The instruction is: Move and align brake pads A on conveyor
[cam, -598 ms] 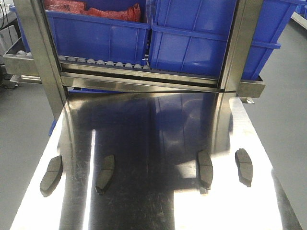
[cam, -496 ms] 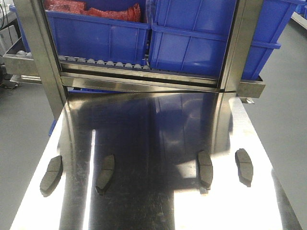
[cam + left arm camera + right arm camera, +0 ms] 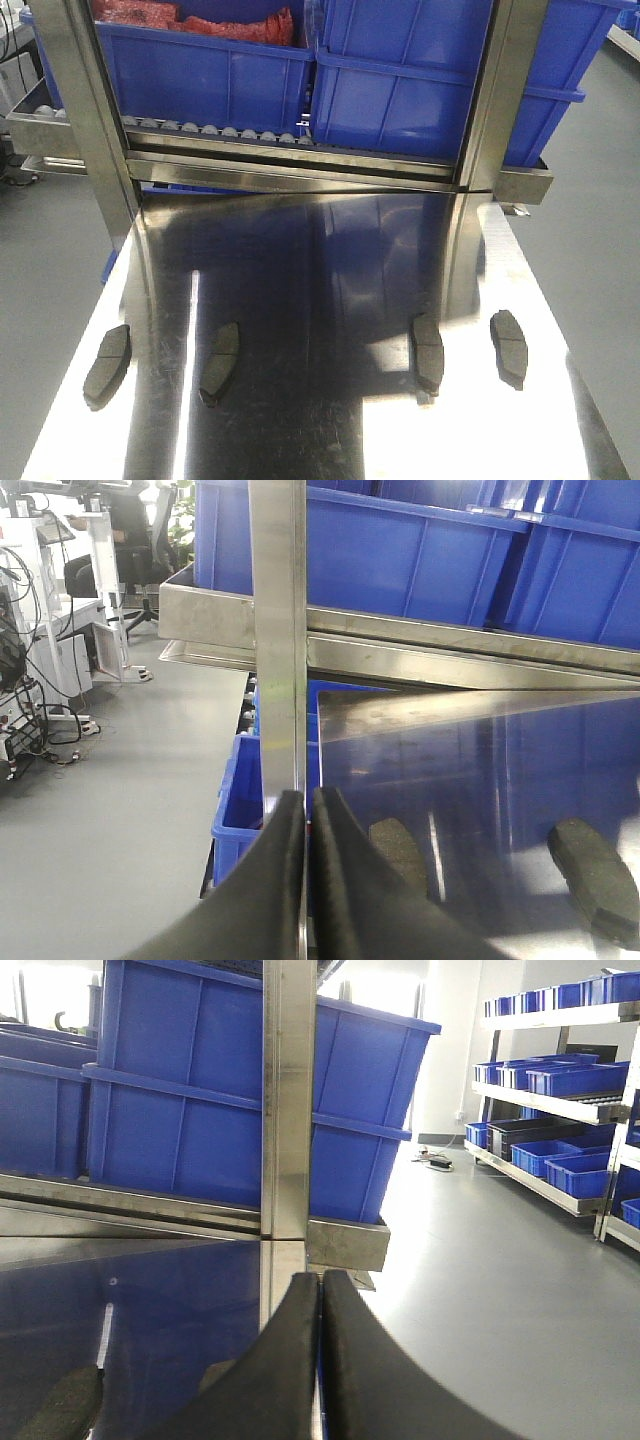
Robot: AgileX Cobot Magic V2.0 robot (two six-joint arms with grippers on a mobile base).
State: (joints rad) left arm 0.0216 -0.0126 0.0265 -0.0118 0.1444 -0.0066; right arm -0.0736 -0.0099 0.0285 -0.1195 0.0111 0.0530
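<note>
— Where are the pads?
— All four lie flat on the steel table, in a row near its near edge: outer left pad, inner left pad, inner right pad, outer right pad.
— Your hands?
— My left gripper is closed, empty, over the left edge. My right gripper is the same, at the right edge.
</note>
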